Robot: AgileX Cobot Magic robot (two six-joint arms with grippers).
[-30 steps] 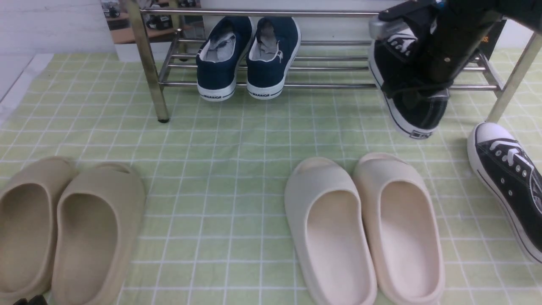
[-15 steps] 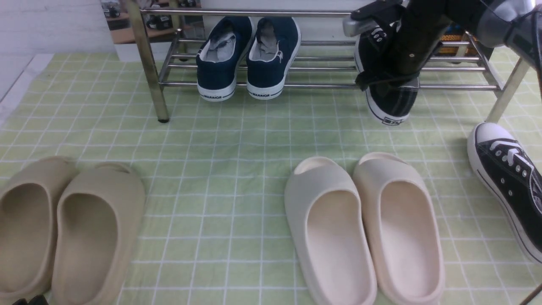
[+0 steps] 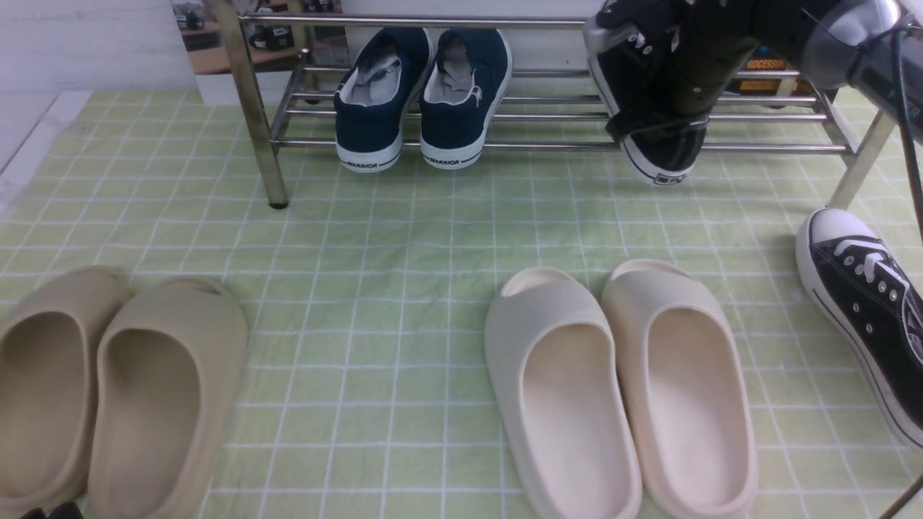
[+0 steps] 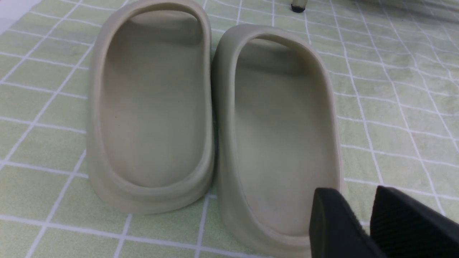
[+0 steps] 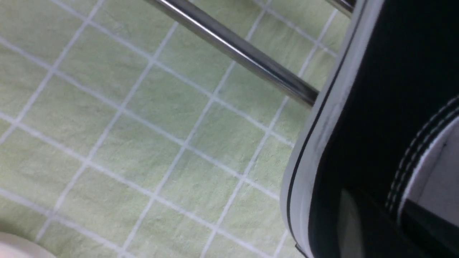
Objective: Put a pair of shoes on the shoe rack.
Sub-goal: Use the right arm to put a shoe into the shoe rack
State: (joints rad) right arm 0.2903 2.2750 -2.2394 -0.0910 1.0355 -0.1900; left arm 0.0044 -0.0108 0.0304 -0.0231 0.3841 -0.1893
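My right gripper (image 3: 660,128) clamps the black sneaker (image 3: 669,160), toe aimed into the shoe rack (image 3: 249,108), heel overhanging its front bar (image 3: 548,146).

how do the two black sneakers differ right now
The held sneaker is gripped by the right pincer, raised and tilted at the shoe rack; the floor sneaker lies free on the green cloth. The held sneaker shows its heel to the front camera; the floor sneaker shows its white toe cap and laces. Both are black with white soles.
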